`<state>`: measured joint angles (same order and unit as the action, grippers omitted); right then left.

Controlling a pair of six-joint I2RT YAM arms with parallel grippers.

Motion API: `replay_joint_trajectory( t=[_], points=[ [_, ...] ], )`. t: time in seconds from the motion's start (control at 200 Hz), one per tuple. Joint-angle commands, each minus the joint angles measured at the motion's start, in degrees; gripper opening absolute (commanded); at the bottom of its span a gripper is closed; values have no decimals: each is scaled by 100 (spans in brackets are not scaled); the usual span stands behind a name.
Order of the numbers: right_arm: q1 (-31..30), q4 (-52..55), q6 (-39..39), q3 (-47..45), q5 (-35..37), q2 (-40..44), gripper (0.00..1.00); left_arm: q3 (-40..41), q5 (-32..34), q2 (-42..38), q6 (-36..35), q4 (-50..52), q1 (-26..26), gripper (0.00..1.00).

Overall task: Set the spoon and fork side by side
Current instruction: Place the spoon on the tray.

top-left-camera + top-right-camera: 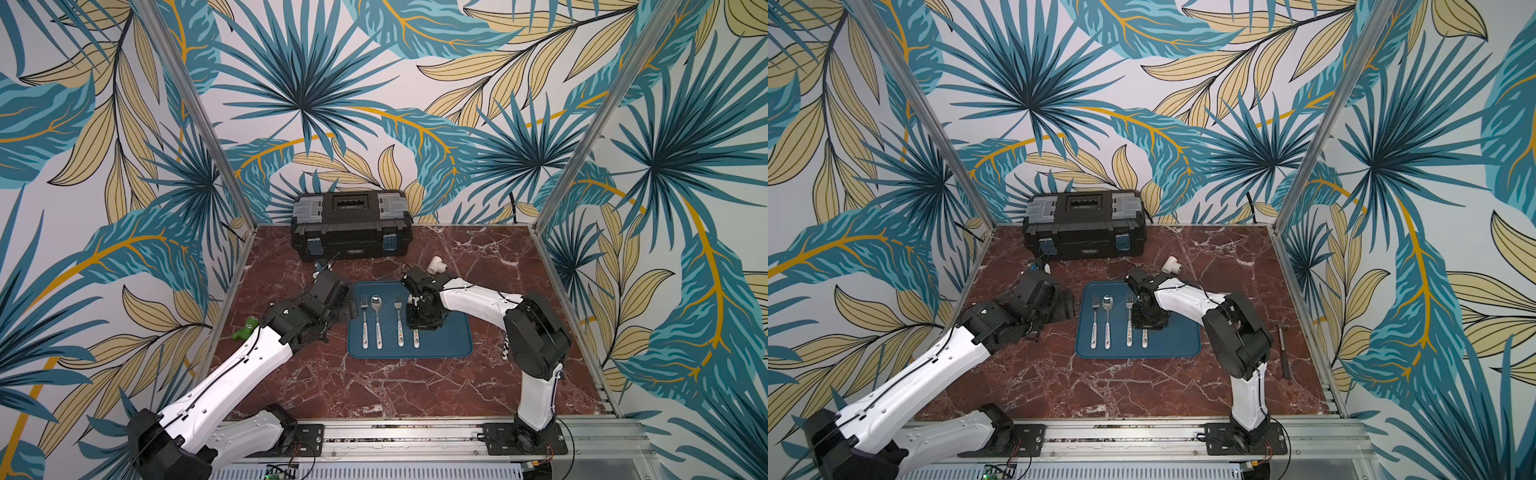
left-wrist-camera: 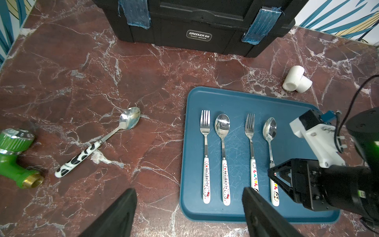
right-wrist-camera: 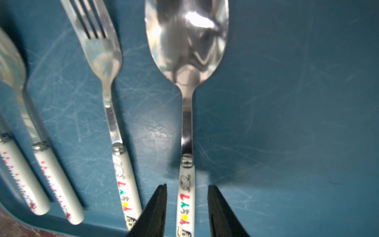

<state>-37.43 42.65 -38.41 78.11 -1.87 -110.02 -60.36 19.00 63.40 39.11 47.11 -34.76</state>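
Note:
A blue tray (image 1: 453, 340) holds two forks and two spoons with white printed handles, lying parallel. At its right end, a spoon (image 3: 186, 41) lies next to a fork (image 3: 100, 51), both with coloured lettering. My right gripper (image 3: 187, 186) points down over that spoon's handle (image 1: 416, 338). It is open, with a gap on each side of the handle. A second fork (image 2: 205, 125) and spoon (image 2: 222, 125) lie further left. My left gripper (image 2: 188, 190) stands open and empty at the tray's left edge (image 1: 353, 309).
A cow-patterned spoon (image 2: 98, 141) and a green valve (image 2: 14, 156) lie on the marble left of the tray. A white pipe tee (image 2: 296, 79) sits behind the tray. A black toolbox (image 1: 351, 224) stands at the back, and a hammer (image 1: 1283, 349) lies at the right.

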Motion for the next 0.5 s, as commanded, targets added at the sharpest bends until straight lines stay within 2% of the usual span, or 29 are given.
replay_joint_trajectory(
  t=[0.0, 0.125, 0.205, 0.27, 0.396, 0.496],
  points=[
    [7, 198, 167, 172, 142, 422, 41, 90, -32, 15, 48, -113, 31, 85],
    [61, 385, 336, 338, 178, 829, 41, 70, -37, -7, 92, -68, 29, 86],
    [325, 736, 331, 290, 754, 1273, 43, 43, -70, -25, 91, -20, 31, 86],
    [879, 1078, 166, 33, 1176, 1625, 45, 41, -118, -29, 90, -11, 31, 86],
    [2376, 842, -17, -1360, 1216, 2567, 46, 115, -234, -13, 125, -103, 25, 86],
    [2855, 869, 204, -2012, 1552, 3061, 48, 207, -421, 30, 245, -325, 24, 86]
  ],
)
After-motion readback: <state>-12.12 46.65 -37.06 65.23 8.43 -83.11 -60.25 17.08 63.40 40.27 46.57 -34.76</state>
